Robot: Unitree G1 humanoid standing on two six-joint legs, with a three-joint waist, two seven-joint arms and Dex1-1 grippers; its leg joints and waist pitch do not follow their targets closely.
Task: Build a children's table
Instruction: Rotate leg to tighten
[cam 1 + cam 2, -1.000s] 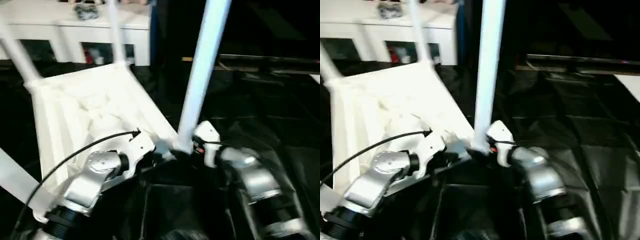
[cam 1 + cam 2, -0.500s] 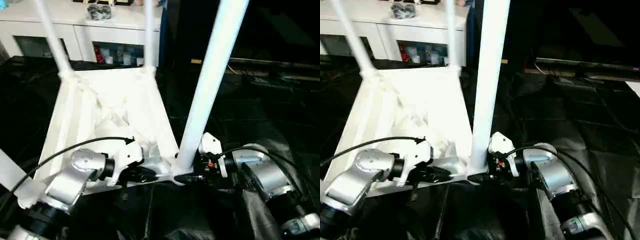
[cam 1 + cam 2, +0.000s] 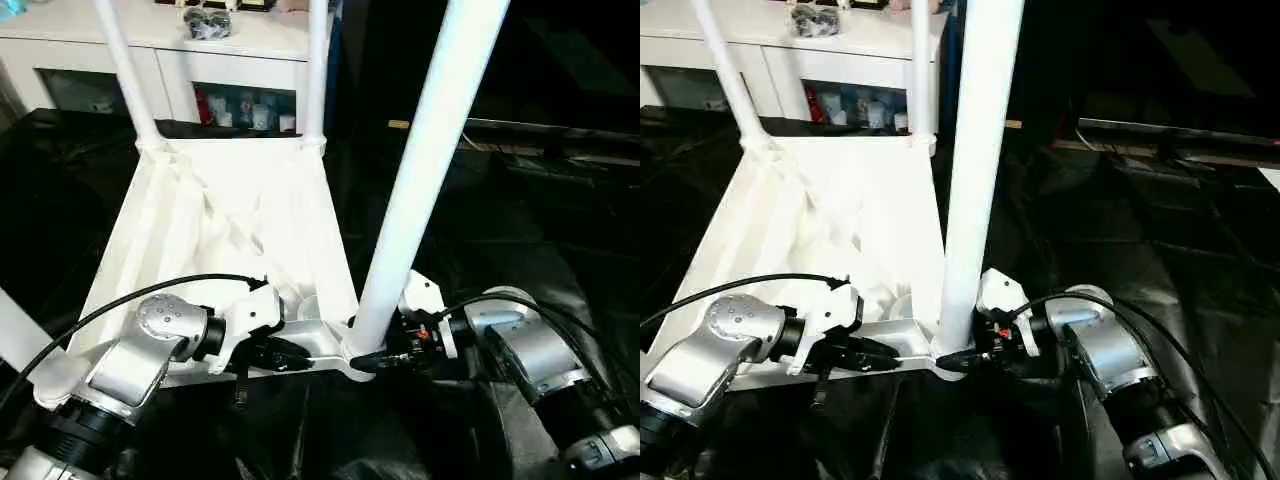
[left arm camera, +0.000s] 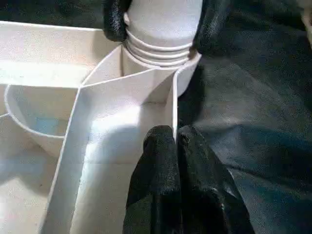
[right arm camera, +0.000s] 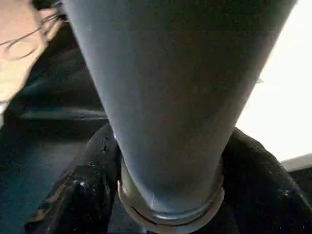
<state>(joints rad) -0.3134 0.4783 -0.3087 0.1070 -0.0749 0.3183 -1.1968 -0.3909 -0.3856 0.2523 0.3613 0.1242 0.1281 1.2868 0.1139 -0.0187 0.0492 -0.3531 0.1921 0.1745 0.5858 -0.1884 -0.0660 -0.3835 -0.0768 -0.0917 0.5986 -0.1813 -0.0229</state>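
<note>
Since a moment ago the upturned children's table [image 3: 230, 240] has swung round to sit squarer on the black-covered table [image 3: 560, 230], far legs upright before the white cabinet [image 3: 230, 40]. Left gripper [image 4: 174, 139] pinches the tabletop's near rim, fingers nearly closed on the thin wall. Right gripper [image 5: 168, 185] clasps the near leg [image 3: 425, 170] just above its corner socket [image 4: 161, 63].
</note>
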